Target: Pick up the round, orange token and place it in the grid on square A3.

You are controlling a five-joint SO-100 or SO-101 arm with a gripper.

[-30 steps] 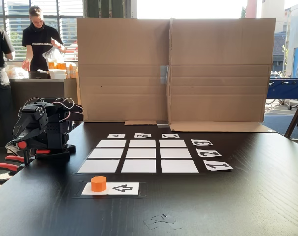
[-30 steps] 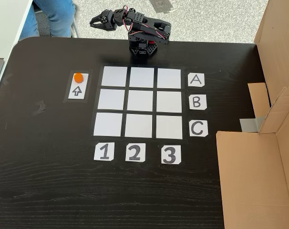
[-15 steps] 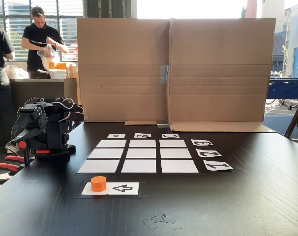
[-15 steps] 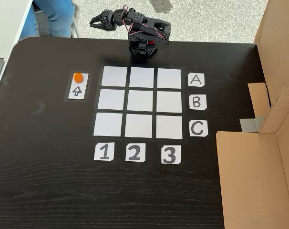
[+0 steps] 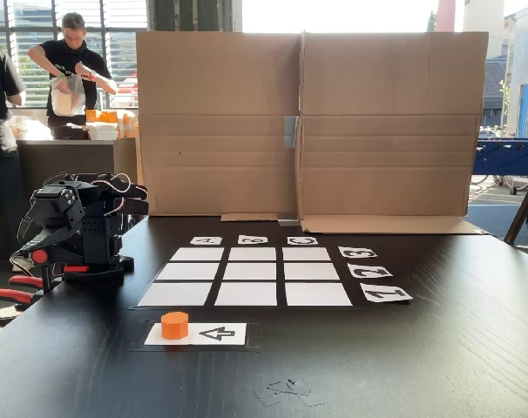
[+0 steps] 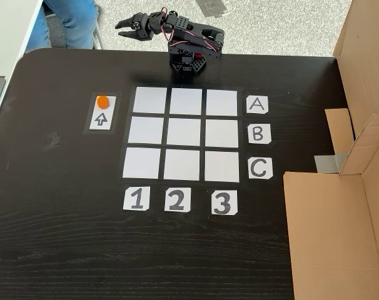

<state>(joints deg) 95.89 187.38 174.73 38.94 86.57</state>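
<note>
The orange token (image 5: 174, 325) (image 6: 102, 100) sits on one end of a white arrow card (image 5: 213, 333) (image 6: 101, 119), just outside the grid (image 5: 247, 277) (image 6: 183, 134). Square A3 (image 5: 197, 254) (image 6: 222, 102), the corner cell in line with the A and 3 cards, has nothing on it. The black arm (image 5: 77, 226) is folded at the table edge beside the A row. My gripper (image 6: 119, 29) hangs past that edge with its jaws a little apart and nothing between them, well away from the token.
A tall cardboard wall (image 5: 308, 122) (image 6: 361, 56) stands along the side past column 3, with a flat flap (image 6: 330, 237) lying on the table. Red clamp handles (image 5: 11, 294) stick out below the arm's base. People (image 5: 68, 65) stand behind a counter far off.
The gripper has begun to open its jaws. The token and cards have not moved. A person in the background has lifted a bag.
</note>
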